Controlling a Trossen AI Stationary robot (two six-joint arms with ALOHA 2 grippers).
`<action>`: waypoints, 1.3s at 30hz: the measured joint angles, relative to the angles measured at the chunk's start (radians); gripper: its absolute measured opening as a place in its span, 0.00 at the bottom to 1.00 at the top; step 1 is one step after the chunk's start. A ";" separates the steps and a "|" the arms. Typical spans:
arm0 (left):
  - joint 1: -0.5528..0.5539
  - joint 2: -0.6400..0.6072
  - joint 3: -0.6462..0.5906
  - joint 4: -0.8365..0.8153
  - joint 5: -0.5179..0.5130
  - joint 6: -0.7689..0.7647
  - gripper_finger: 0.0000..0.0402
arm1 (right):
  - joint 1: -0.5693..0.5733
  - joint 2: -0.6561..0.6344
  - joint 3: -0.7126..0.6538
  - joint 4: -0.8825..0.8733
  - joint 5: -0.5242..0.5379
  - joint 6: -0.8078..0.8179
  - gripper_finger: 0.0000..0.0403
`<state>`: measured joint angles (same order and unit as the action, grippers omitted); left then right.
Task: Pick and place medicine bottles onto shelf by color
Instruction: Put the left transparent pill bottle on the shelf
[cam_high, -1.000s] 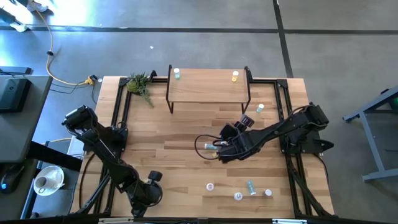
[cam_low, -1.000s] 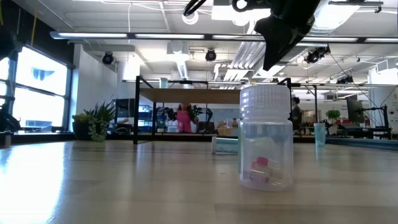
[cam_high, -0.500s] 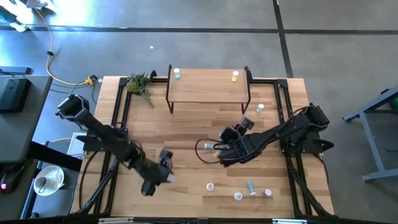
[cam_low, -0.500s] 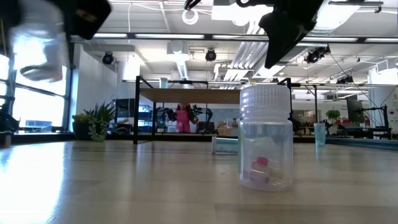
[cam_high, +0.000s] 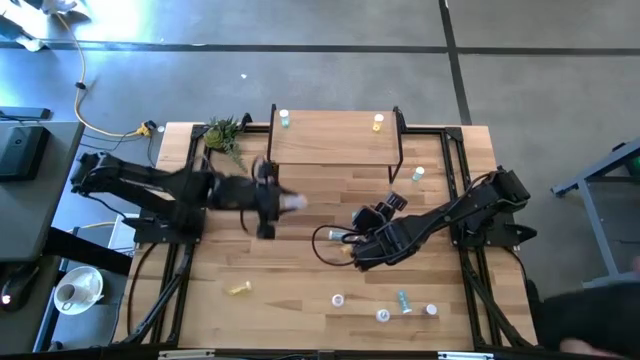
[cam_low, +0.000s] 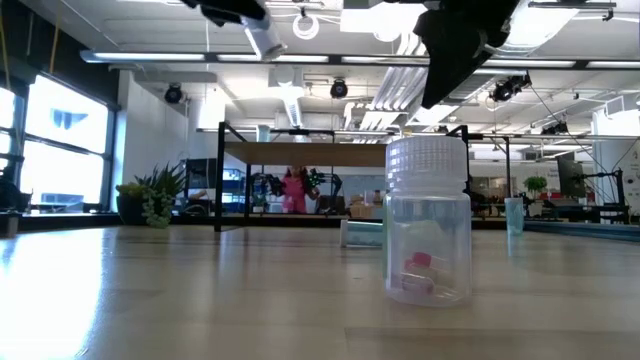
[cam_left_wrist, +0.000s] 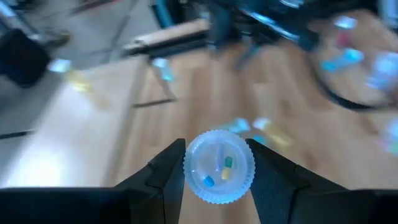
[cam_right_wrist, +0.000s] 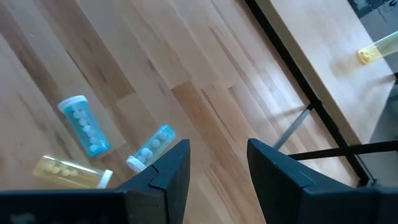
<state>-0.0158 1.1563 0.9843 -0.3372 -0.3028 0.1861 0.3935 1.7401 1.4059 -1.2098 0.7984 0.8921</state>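
Observation:
My left gripper (cam_high: 283, 203) hangs above the table's left half, just near of the shelf (cam_high: 335, 145), shut on a pale clear medicine bottle (cam_left_wrist: 219, 166) that holds a blue and a yellow pill. My right gripper (cam_right_wrist: 217, 163) hovers open over the table's middle (cam_high: 357, 252), nothing between its fingers. Below it lie two light-blue bottles (cam_right_wrist: 84, 124) (cam_right_wrist: 150, 148) and a yellow one (cam_right_wrist: 71, 170), all on their sides. On the shelf stand a teal bottle (cam_high: 284, 118) and a yellow bottle (cam_high: 377, 122). My left gripper pinches the pale bottle by its round sides (cam_left_wrist: 186, 169) between the two fingers, and the wrist view sees the bottle end-on. The bottle lies along the fingers and sticks out past their tips (cam_high: 295, 203) toward the table's right. It is lifted clear of the table, tilted slightly downward.
A clear bottle with pink pills (cam_low: 428, 220) stands upright close to the low camera. Several more bottles sit near the front edge (cam_high: 338, 299) (cam_high: 403, 300) (cam_high: 431, 310). A yellow one (cam_high: 238, 289) lies at the front left, a plant (cam_high: 225, 135) at the far left.
My left gripper has swung from the table's near-left corner up and toward the far edge, turning to point toward the table's right, carrying the pale bottle clear of the table. A yellow bottle now shows where that arm stood.

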 joint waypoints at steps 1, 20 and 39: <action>0.031 0.000 0.022 -0.017 0.000 0.016 0.34 | 0.000 0.000 0.000 0.011 0.000 0.000 0.37; 0.473 0.113 0.416 -0.077 0.004 0.113 0.34 | 0.000 0.000 0.000 0.087 -0.010 0.050 0.37; 0.547 0.416 0.670 -0.304 0.017 0.118 0.34 | 0.000 0.000 0.000 0.130 -0.009 0.051 0.37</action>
<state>0.5308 1.5727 1.6542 -0.6411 -0.2860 0.3037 0.3935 1.7401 1.4059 -1.0798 0.7889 0.9432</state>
